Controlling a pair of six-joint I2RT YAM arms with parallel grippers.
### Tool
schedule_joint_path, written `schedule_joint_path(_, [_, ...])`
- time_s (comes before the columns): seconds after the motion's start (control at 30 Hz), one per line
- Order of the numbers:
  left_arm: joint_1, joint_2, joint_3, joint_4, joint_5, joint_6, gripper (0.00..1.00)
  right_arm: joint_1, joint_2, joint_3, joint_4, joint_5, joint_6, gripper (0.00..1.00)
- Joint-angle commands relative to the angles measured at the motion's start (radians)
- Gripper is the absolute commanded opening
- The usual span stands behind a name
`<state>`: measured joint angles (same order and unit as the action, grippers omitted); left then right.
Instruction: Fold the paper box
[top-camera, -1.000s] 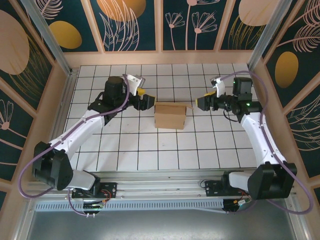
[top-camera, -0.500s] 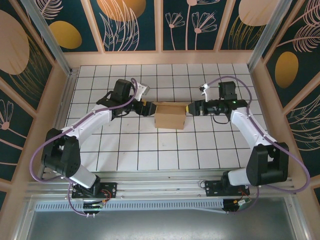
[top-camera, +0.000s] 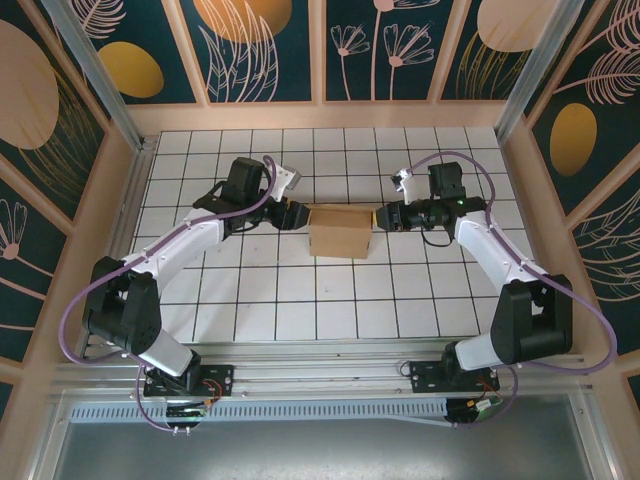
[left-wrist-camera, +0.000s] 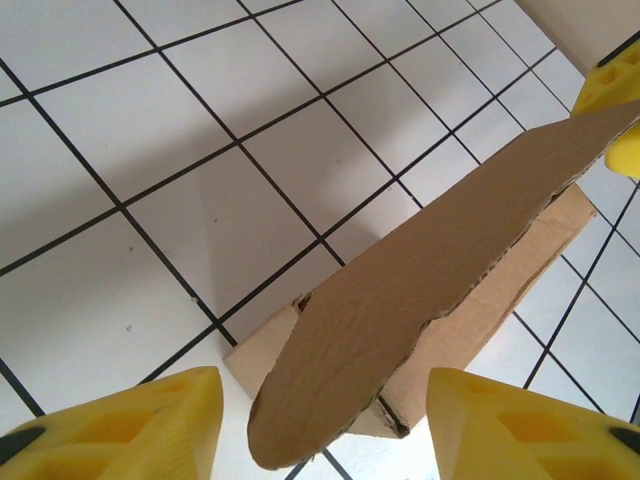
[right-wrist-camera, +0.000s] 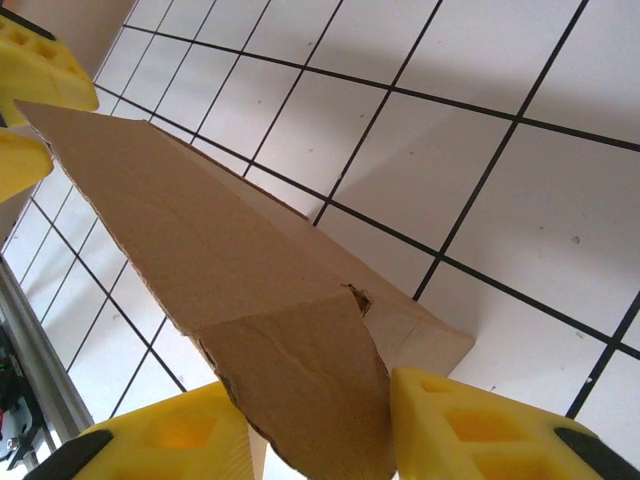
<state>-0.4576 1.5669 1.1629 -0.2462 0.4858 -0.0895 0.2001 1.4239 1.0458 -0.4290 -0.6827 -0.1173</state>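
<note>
The paper box (top-camera: 340, 232) is a brown cardboard piece folded into a shallow box shape on the middle of the tiled table. My left gripper (top-camera: 293, 214) is at the box's left end. In the left wrist view it (left-wrist-camera: 320, 425) is open, with a raised rounded flap (left-wrist-camera: 420, 290) between the yellow fingers and a gap on both sides. My right gripper (top-camera: 382, 216) is at the right end. In the right wrist view it (right-wrist-camera: 320, 435) straddles the other flap (right-wrist-camera: 300, 380), jaws narrowed close to it but still apart.
White tiles with black grid lines (top-camera: 330, 300) lie all around the box. Wooden walls (top-camera: 130, 190) fence the table on the left, back and right. A metal rail (top-camera: 320, 355) with the arm bases runs along the near edge.
Both grippers have come down to the box's two ends. Their jaws have narrowed around the end flaps, the right more than the left. The box has stayed put.
</note>
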Motion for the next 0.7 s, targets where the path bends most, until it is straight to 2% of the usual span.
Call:
schedule_joint_path(0.0, [-0.006,0.016,0.04,-0.017,0.004,0.018,0.53,0.006,-0.003,0.044,0.01,0.022,0.011,0.35])
schedule_joint_path(0.13, [-0.008,0.027,0.043,-0.022,0.023,0.018,0.48,0.008,0.004,0.058,0.0,0.023,0.016,0.34])
schedule_joint_path(0.23, [-0.01,0.03,0.045,-0.025,0.016,0.017,0.41,0.008,-0.003,0.07,-0.013,0.032,0.017,0.4])
schedule_joint_path(0.33, [-0.013,0.033,0.053,-0.031,0.014,0.017,0.37,0.01,-0.022,0.074,-0.023,0.039,0.013,0.4])
schedule_joint_path(0.5, [-0.018,0.042,0.068,-0.041,0.02,0.015,0.34,0.014,-0.026,0.074,-0.033,0.045,0.007,0.35])
schedule_joint_path(0.67, [-0.022,0.044,0.085,-0.055,0.022,0.014,0.34,0.024,-0.003,0.084,-0.037,0.048,0.007,0.25])
